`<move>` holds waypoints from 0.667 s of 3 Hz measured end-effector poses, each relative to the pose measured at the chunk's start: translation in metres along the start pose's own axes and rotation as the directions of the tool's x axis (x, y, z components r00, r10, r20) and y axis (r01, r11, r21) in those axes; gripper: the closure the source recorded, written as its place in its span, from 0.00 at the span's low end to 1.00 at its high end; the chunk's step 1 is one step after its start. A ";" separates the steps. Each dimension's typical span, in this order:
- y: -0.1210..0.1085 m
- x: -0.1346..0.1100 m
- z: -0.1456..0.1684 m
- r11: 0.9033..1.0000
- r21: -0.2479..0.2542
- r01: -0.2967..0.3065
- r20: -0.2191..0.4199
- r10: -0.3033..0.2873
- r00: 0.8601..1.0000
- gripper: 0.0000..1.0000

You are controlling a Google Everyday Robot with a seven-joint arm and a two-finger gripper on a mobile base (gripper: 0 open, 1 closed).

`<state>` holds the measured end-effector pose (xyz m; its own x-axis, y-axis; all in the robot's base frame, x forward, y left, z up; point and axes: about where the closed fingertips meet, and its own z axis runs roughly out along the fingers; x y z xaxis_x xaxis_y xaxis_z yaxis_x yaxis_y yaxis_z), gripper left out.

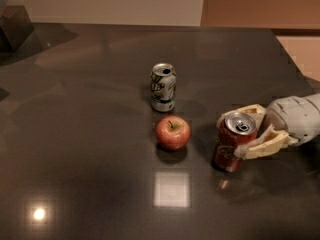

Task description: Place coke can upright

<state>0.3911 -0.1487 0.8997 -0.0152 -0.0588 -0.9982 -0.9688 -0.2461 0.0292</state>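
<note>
The red coke can (231,151) stands on the dark table (90,134) at the right, its silver top up, leaning slightly. My gripper (232,135) reaches in from the right edge. Its two cream fingers (262,145) sit on either side of the can's upper part, one behind it and one in front, and are opening. The can's base rests on or just above the table surface.
A red apple (172,132) lies just left of the coke can. A white-and-green can (163,87) stands upright behind the apple. A dark object (12,26) sits at the far left corner. The table's right edge runs close behind my arm.
</note>
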 end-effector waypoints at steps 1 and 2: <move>0.002 0.000 -0.002 1.000 -0.007 0.026 0.018 -0.026 0.999 0.15; -0.007 0.001 0.000 0.999 0.024 0.027 0.011 -0.027 1.000 0.00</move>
<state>0.3983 -0.1473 0.8985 0.0085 -0.0414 -0.9991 -0.9746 -0.2240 0.0010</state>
